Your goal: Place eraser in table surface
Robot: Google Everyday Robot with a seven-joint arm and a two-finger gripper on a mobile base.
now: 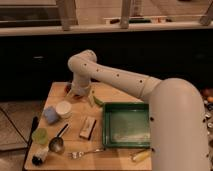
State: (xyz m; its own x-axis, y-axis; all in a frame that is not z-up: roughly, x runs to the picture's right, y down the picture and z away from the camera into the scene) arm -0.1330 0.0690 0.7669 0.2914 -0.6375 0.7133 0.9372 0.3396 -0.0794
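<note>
the gripper (78,93) hangs over the back left of the surface (74,118); it stands wide open. the eraser (88,127) lies flat on the wood, just left of the green tray (128,122).

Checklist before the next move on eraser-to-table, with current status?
1. Claw over the table, far left corner: ok.
2. Eraser held in claw: no; the claw is open and empty.
3. Claw away from the tray, so a drop would land on wood: ok.
4. Spot under claw free: cannot tell; a red thing lies right beside it.
5. Room toward the bowl and green pod: ok toward the bowl, which sits nearer the camera; the pod sits right beside the claw's right finger.
</note>
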